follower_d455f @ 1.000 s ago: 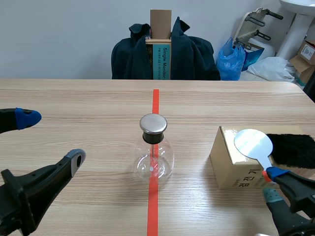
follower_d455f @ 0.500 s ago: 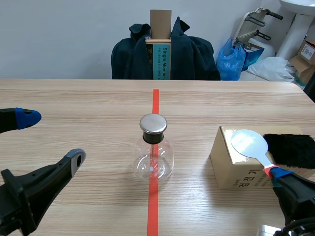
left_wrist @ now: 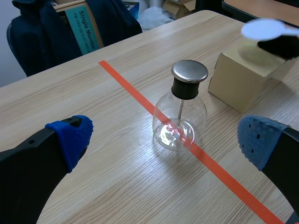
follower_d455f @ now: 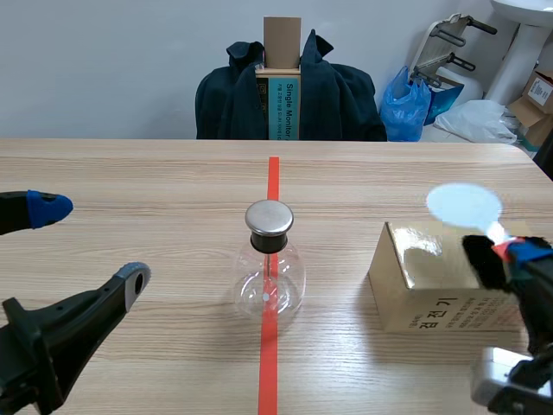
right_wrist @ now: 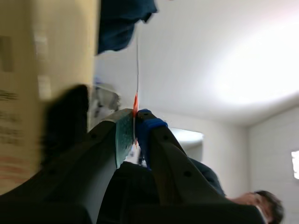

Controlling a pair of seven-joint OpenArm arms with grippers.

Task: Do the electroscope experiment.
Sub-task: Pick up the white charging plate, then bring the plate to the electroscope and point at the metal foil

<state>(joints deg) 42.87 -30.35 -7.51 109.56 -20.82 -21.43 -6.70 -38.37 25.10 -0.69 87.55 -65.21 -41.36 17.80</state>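
The electroscope, a glass flask (follower_d455f: 269, 281) with a metal cap (follower_d455f: 269, 218), stands on the red tape line in the middle of the table; it also lies ahead of my left gripper (left_wrist: 164, 138). That left gripper (follower_d455f: 86, 244) is open and apart from the flask, at the table's left. My right gripper (follower_d455f: 515, 252) is shut on the orange handle of a round pale disc paddle (follower_d455f: 465, 206), held raised over the cardboard box (follower_d455f: 432, 281). In the right wrist view the paddle (right_wrist: 137, 70) is edge-on between the fingers (right_wrist: 122, 130). A black fur cloth (follower_d455f: 480, 257) sits beside that gripper.
A chair draped with a dark jacket (follower_d455f: 289, 91) and a tall carton (follower_d455f: 282, 78) stand past the table's far edge. Bags and clutter (follower_d455f: 449, 95) fill the back right. Bare wood (follower_d455f: 155, 181) surrounds the flask on the left.
My right gripper has risen and turned, lifting the disc paddle up and to the right off the box top. The left arm and the flask have stayed put.
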